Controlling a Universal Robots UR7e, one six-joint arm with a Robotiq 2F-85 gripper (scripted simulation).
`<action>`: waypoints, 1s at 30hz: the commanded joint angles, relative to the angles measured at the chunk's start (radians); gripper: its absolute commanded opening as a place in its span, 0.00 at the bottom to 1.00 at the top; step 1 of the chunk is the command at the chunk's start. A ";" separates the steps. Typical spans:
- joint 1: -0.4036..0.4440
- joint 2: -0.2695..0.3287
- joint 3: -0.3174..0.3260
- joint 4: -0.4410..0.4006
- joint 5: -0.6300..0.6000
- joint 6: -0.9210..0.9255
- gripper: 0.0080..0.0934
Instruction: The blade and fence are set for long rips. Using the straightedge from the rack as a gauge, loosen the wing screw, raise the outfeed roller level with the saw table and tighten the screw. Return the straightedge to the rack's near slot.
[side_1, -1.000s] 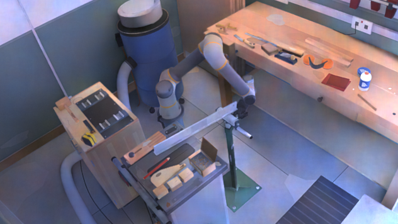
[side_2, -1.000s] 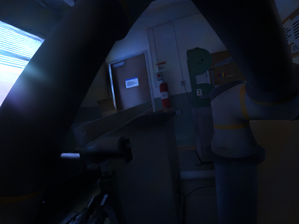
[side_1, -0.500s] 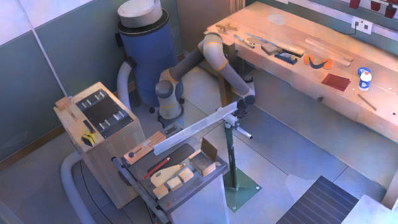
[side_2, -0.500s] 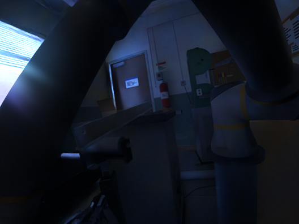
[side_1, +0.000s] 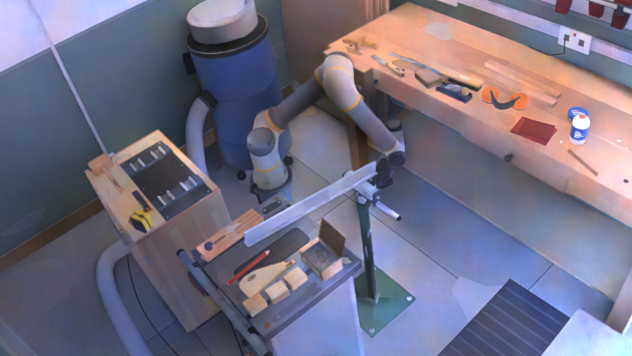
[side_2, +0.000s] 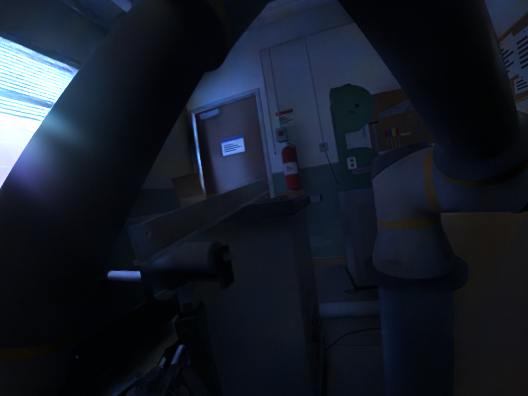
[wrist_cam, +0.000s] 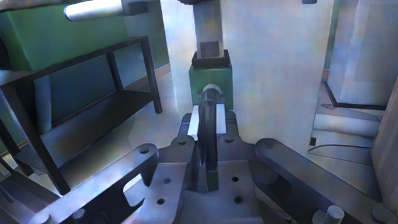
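Note:
The wing screw (wrist_cam: 207, 126) stands edge-on on the green collar (wrist_cam: 210, 85) of the roller stand's post. The grey inner post (wrist_cam: 207, 25) rises out of the collar. The outfeed roller (side_1: 378, 200) sits at the top of the stand, its axle tip sticking out to the right. The long grey straightedge (side_1: 310, 202) lies with one end on the saw table (side_1: 280, 260) and the other over the roller. My gripper (wrist_cam: 207, 126) is behind the stand below the roller, closed and gripping the wing screw.
The blue dust collector (side_1: 235, 85) stands behind the arm's base. A wooden rack cabinet (side_1: 155, 220) is left of the saw. The long workbench (side_1: 490, 95) runs along the right wall. The stand's green base plate (side_1: 382, 300) sits on the floor.

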 joint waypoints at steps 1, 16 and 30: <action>0.000 -0.001 0.000 0.001 0.000 -0.004 0.00; 0.000 -0.001 -0.001 0.001 0.000 -0.162 0.00; 0.000 0.000 -0.001 0.001 0.001 -0.527 0.00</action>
